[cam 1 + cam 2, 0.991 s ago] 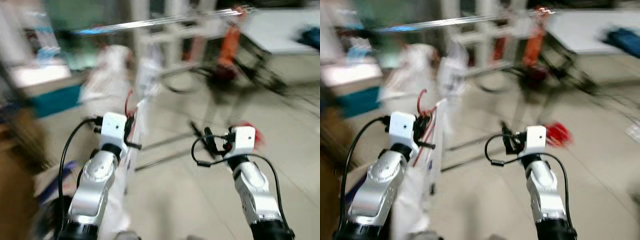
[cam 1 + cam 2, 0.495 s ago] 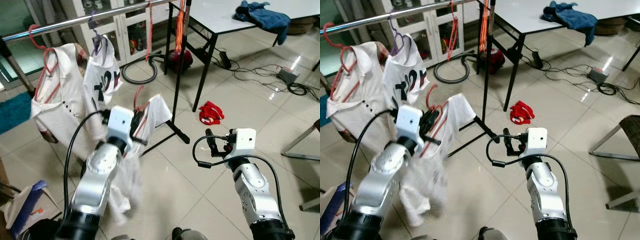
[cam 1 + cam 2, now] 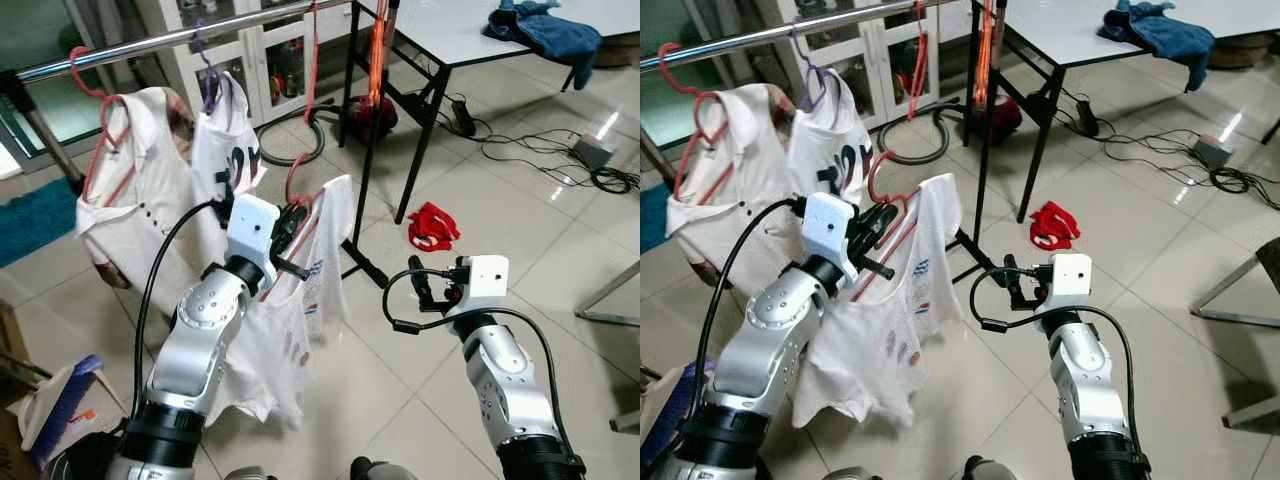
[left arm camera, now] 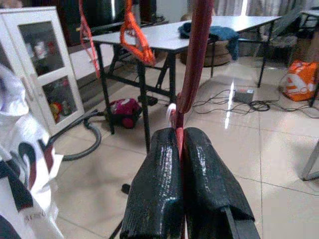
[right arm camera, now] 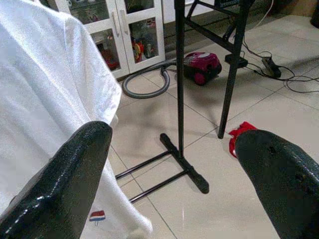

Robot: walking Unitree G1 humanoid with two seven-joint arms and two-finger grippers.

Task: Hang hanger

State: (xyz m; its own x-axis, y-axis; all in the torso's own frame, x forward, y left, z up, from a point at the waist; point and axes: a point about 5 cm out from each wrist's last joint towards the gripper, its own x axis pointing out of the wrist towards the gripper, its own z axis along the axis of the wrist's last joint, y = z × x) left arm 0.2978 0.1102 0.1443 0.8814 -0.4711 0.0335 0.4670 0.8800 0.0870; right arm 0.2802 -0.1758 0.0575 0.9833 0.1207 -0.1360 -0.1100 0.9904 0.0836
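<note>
Red plastic hanger (image 3: 296,222) with a white shirt (image 3: 290,320) draped on it is pinched tight in the left gripper (image 3: 285,232), held below and to the right of the two shirts hung on the rail (image 3: 190,38). Step in hand: carry toward rail. Next: lift so the hook clears and drops over the bar. Right gripper (image 3: 418,284) spread wide, holding nothing, near right. Glass-doored cabinet with visible contents.

Bright, sharp pics, floor glare
</note>
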